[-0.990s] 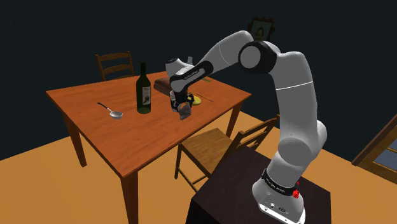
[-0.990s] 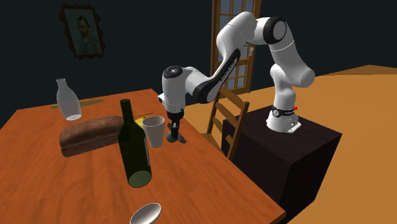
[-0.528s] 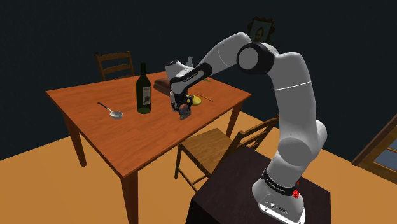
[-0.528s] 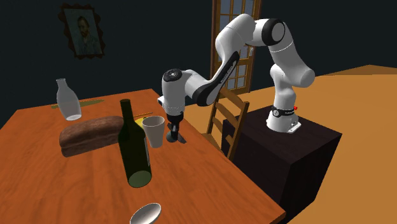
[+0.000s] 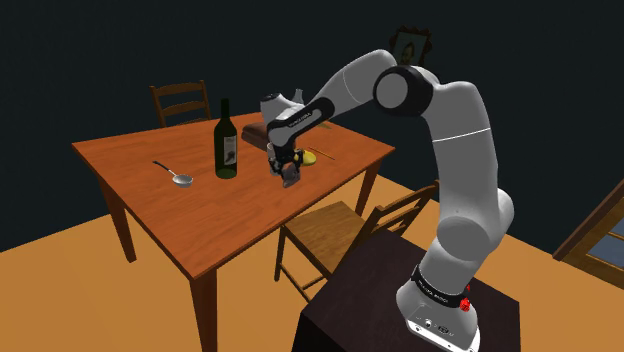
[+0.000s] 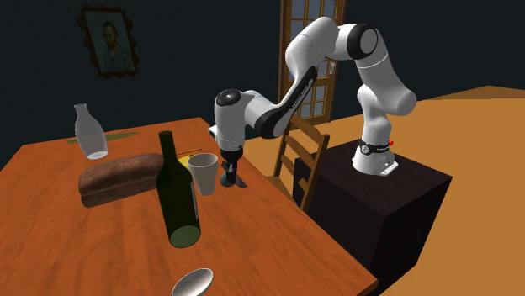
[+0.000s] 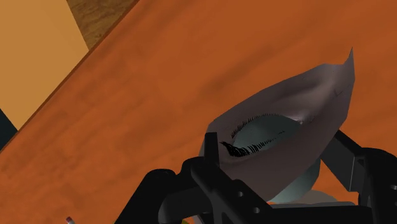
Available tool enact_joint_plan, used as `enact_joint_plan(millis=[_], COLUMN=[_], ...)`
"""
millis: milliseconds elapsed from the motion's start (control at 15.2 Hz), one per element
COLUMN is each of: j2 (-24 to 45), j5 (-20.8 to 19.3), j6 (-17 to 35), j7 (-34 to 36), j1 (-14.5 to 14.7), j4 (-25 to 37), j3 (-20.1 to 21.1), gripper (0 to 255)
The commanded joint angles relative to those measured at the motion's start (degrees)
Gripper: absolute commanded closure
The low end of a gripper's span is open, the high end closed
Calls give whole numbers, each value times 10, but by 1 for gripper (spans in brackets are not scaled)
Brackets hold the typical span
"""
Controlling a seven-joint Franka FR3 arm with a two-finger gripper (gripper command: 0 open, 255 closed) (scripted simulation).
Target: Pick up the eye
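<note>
Hand (image 7: 277,149) clamped on both sides of greyish eye (image 7: 289,121), over orange-brown wooden table (image 7: 159,76), white cup (image 6: 203,174) just beside

Wooden table (image 5: 200,215) with green bottle (image 5: 226,140), spoon (image 5: 175,174), bread loaf (image 6: 118,178), white cup (image 6: 203,173), glass carafe (image 6: 90,133).

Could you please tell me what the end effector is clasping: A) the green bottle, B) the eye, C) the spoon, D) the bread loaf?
B: in the wrist view the end effector is shut on the grey, lashed eye.
</note>
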Motion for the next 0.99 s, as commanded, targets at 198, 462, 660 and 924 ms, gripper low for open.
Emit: enact_joint_plan(millis=[198, 462, 660, 924], j2=[-21, -37, -49, -57], j5=[7, 12, 16, 19], j6=[-24, -45, -61, -72], j7=[-10, -19, -26, -30], j1=[-1, -2, -2, -2], j4=[4, 10, 15, 20], j3=[3, 6, 7, 8], gripper=[255, 255, 255, 255])
